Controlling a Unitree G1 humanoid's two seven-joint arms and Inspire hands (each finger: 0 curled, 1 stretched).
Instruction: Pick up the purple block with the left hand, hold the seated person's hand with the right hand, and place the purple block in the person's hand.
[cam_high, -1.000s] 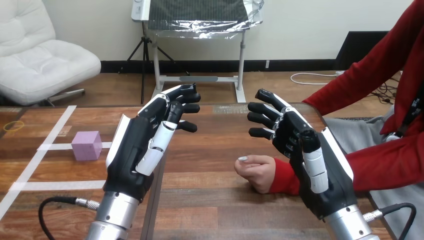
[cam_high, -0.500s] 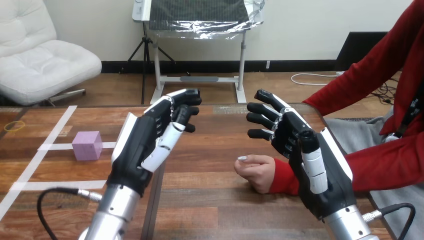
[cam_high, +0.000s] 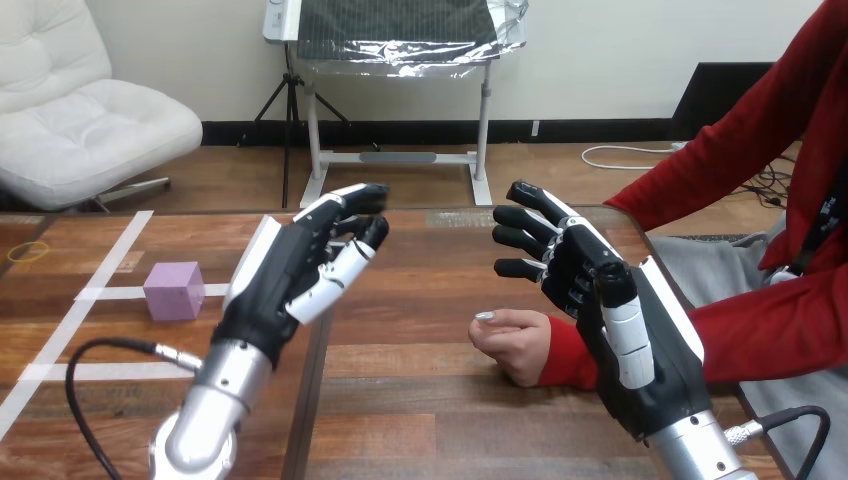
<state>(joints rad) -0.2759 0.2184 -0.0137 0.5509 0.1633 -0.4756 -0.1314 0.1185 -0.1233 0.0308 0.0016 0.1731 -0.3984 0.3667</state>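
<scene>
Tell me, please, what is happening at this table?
A robot and a seated person share a wooden table. The purple block lies untouched on it, left of the robot's open, empty left hand. The right hand, also open, hovers beside the person's hand, a loose fist resting on the table.

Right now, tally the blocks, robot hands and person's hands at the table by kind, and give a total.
purple block: 1
robot hands: 2, left hand and right hand
person's hand: 1
Total: 4
</scene>
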